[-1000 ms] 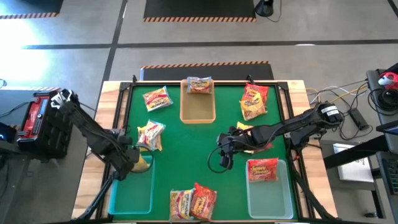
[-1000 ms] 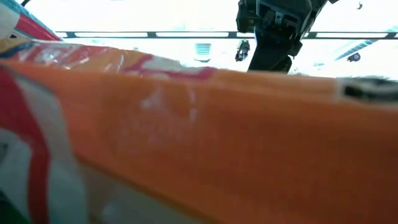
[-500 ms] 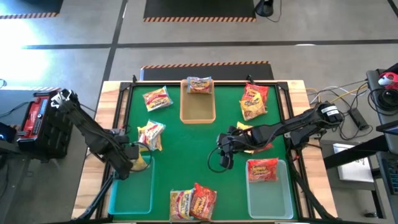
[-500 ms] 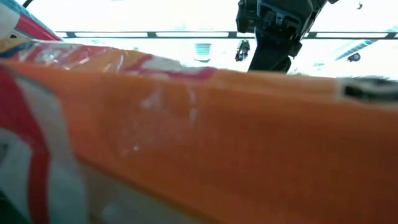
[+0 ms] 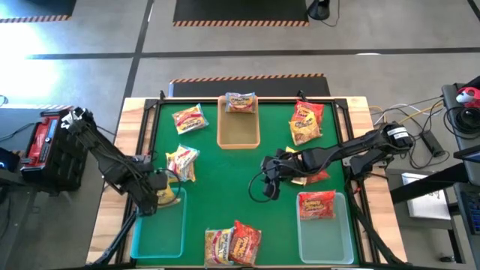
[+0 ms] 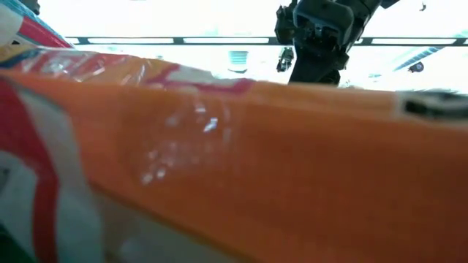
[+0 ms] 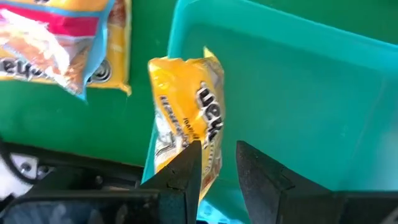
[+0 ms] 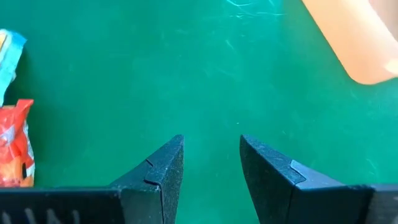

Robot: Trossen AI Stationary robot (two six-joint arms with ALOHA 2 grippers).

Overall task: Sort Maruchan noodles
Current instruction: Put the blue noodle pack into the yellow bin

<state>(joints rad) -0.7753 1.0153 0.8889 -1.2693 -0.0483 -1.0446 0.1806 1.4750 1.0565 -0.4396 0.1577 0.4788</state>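
Left gripper [image 7: 211, 171] hangs over the near rim of the left teal tray [image 7: 298, 87], jaws parted a little with a yellow noodle packet [image 7: 186, 124] between the tips; it looks like a release in progress, but whether the pads [image 7: 186, 168] are actually clear of the wrapper I can't tell. The packet lies straight ahead of the fingers, long axis running away from them, draped over the tray's wall, part inside, part hanging out. In the high view the left gripper [image 5: 154, 196] sits at the tray's [image 5: 159, 240] top corner. Just beyond it on the green mat [image 5: 225, 187] is another yellow-and-red packet [image 5: 182, 162], the nearest loose one for this arm. Right gripper [image 8: 211, 162] is empty, fingers spread, hovering over bare mat mid-table; a red packet [image 8: 15, 146] lies off to its side, and the tan tray [image 8: 354, 37] is ahead. In the high view the right gripper [image 5: 271, 180] has a red packet [image 5: 315, 174] under its forearm and the clear tray [image 5: 324, 232] with one red packet [image 5: 317, 204] nearby. Packets are flat, crinkly, glossy plastic, slippery; trays smooth, rigid, thin-walled. The low view is blocked by an orange wrapper [image 6: 256, 161].
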